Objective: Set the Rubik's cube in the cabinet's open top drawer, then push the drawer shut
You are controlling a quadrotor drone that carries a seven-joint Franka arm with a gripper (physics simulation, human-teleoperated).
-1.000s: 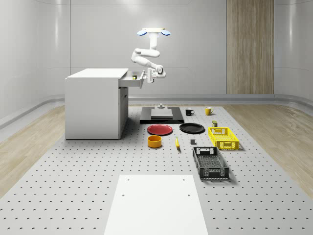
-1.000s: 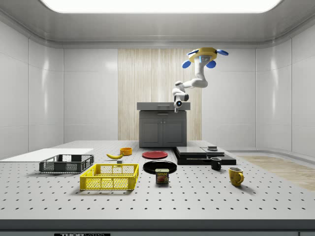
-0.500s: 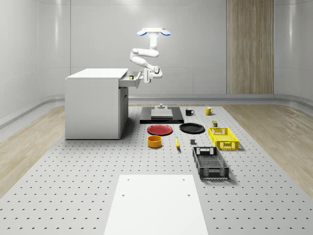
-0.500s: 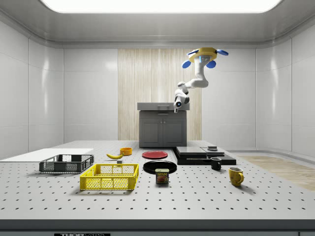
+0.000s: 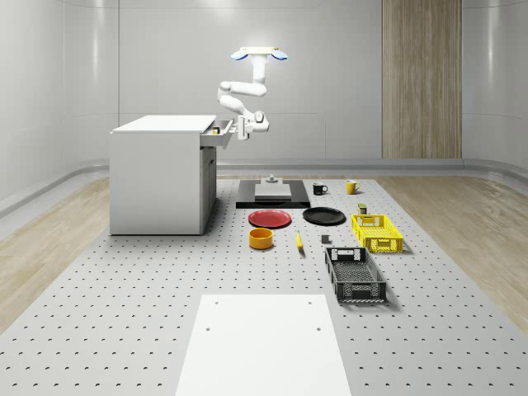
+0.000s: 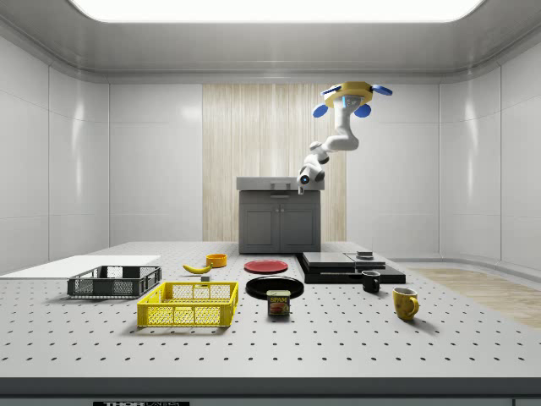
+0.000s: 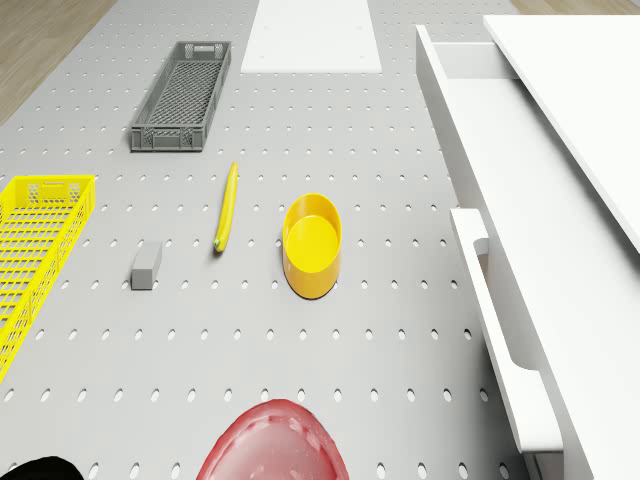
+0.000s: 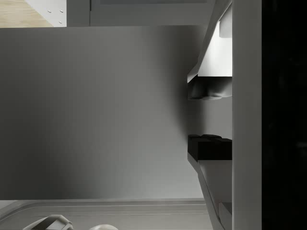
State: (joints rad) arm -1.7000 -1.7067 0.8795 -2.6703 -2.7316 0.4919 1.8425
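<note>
White end effector (image 5: 241, 126) presses against the front of the top drawer (image 5: 219, 132), finger spread impossible to tell. Just beyond it, the Rubik's cube (image 5: 216, 129) sits inside the partly open drawer. Above, the drone (image 5: 260, 54) hovers beside the cabinet (image 5: 161, 173).

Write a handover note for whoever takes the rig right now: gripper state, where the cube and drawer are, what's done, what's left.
Gripper: open, empty, fingers at the front of the top drawer.
Drone: hovers high, off the drawer side of the cabinet.
Rubik's cube: a small yellowish shape inside the drawer, apparently the cube.
Done: cube is in the drawer.
Left: the drawer juts out partly; push it fully shut.
</note>
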